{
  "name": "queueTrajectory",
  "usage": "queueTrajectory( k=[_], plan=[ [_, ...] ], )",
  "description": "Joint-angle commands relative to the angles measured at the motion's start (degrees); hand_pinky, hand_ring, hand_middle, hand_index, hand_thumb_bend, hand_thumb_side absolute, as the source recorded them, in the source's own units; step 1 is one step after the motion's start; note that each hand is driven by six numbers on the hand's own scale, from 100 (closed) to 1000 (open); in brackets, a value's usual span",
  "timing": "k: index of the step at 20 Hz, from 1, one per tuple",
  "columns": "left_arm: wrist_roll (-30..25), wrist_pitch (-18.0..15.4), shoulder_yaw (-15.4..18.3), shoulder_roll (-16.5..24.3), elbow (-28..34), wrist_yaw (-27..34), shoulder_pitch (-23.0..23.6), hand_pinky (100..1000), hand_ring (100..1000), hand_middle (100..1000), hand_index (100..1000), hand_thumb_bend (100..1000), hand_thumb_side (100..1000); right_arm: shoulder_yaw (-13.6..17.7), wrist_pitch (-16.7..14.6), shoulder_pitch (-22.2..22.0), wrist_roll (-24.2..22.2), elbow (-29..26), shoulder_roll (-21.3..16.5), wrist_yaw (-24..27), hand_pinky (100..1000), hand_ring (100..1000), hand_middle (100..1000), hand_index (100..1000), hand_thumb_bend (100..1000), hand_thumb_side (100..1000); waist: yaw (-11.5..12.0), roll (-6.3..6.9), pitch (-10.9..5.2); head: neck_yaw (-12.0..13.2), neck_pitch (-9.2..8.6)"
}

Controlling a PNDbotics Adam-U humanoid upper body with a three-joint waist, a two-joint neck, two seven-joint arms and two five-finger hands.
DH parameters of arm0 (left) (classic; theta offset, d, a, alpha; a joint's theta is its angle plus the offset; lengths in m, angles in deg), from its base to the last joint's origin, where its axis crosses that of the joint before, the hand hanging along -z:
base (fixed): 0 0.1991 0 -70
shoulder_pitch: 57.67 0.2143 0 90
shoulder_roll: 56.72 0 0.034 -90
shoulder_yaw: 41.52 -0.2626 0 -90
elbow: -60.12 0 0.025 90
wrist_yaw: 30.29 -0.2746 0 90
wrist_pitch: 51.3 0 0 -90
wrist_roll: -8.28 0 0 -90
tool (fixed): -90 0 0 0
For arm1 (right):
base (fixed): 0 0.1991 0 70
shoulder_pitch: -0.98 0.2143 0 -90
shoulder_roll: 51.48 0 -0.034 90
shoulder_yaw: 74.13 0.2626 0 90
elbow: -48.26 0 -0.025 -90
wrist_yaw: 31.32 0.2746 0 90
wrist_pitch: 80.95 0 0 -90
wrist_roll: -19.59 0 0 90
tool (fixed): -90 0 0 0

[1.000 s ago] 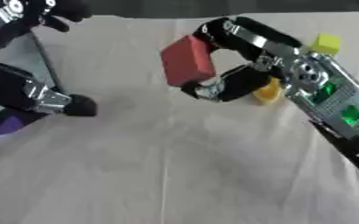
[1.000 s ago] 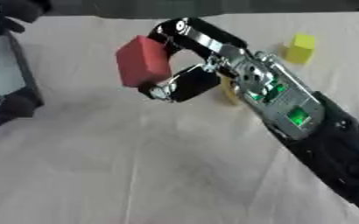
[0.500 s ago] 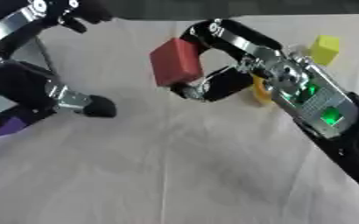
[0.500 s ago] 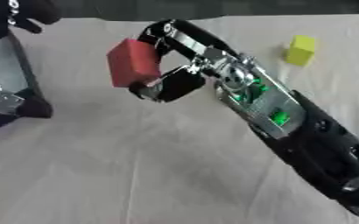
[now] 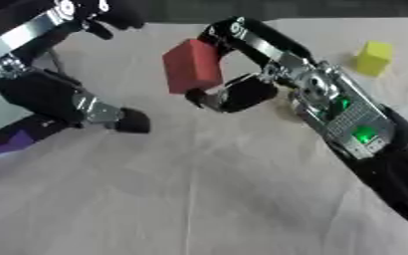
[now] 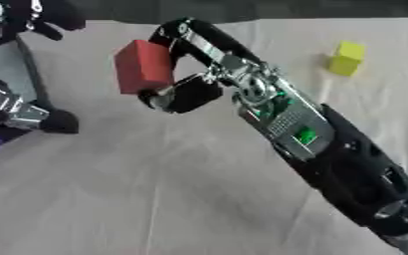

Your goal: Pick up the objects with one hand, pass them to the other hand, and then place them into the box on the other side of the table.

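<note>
Moved: right hand (image 5: 242,89) carried red block (image 5: 193,65) leftward toward left hand (image 5: 85,107) | Grip: right pinches block, airborne | Relation: left hand spread at block's 8 o'clock, near, apart | Yellow cube (image 5: 374,58) on cloth, 3 o'clock

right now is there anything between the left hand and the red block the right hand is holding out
Nothing visible. The right hand holds the red block above the cloth, and the gap to the left hand shows only bare tablecloth. The yellow block sits far off to the right.
</note>
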Motion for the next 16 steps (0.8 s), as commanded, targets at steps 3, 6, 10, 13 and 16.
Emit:
queueTrajectory(
  k=[3, 6, 10, 13, 16],
  plan=[
    [-1.0, 0.7, -0.6, -0.2, -1.2, -2.0, -2.3, 826, 839, 810, 811, 872, 445, -0.3, -0.4, 1.5, -0.1, 0.4, 0.5, -2.3, 802, 581, 542, 577, 409, 100, 0.3, 1.08, -2.19, 0.3, 0.33],
    [-1.6, 0.9, -1.3, -0.7, -2.6, -3.4, -3.2, 827, 839, 810, 812, 871, 442, -0.5, -0.6, 2.0, -0.6, 0.9, 1.2, -3.9, 802, 582, 543, 577, 409, 100, 0.6, 1.29, -2.3, 0.4, 0.33],
    [-1.8, 1.1, -1.8, -1.5, -4.2, -5.3, -4.0, 828, 839, 810, 813, 869, 439, -0.8, -1.1, 2.4, -1.2, 1.5, 2.2, -5.6, 802, 582, 543, 577, 409, 100, 0.7, 1.48, -2.36, 0.5, 0.33],
    [-1.2, 0.5, -2.0, -2.1, -5.0, -7.1, -4.4, 826, 836, 806, 808, 850, 413, -1.0, -1.3, 2.6, -1.5, 1.4, 2.5, -6.2, 801, 580, 542, 577, 410, 100, 0.7, 1.47, -2.4, 0.6, 0.33],
    [-0.6, -0.1, -2.2, -2.7, -5.8, -8.3, -4.7, 824, 833, 803, 802, 843, 396, -1.0, -1.4, 2.8, -1.8, 1.1, 2.6, -6.2, 799, 579, 542, 576, 410, 100, 0.7, 1.44, -2.42, 0.9, 0.33]
  ],
)
